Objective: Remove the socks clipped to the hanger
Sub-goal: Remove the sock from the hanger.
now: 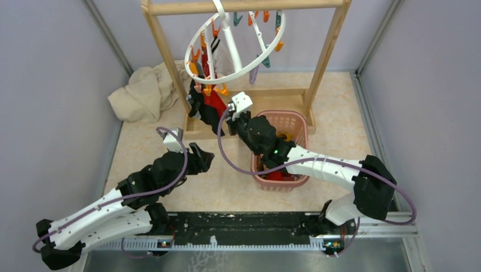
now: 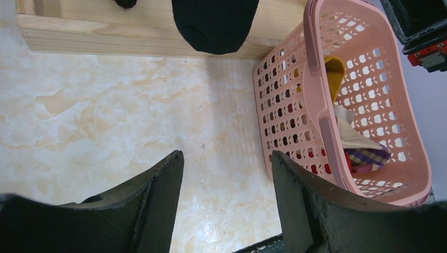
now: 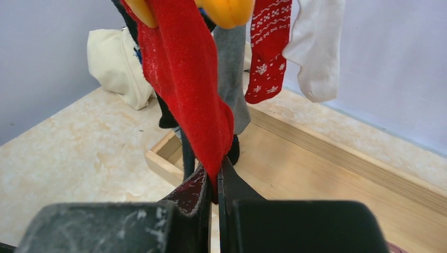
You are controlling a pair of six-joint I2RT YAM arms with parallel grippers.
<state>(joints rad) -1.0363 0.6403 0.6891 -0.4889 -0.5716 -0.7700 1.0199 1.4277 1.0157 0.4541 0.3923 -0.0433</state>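
right tool (image 3: 215,176) clamps one plain red sock (image 3: 182,79).

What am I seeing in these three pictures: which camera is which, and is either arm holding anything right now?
Two robot arms are bolted at the near edge of a table. The overhead picture looks down on both; the other two come from a camera on each wrist. A wooden rack carries a round white hanger with socks clipped on. Nearby are a pink basket holding some fabric pieces and a cream cloth. The right end effector is shut on the lower end of a hanging red sock. The left end effector is open and empty, over the table.
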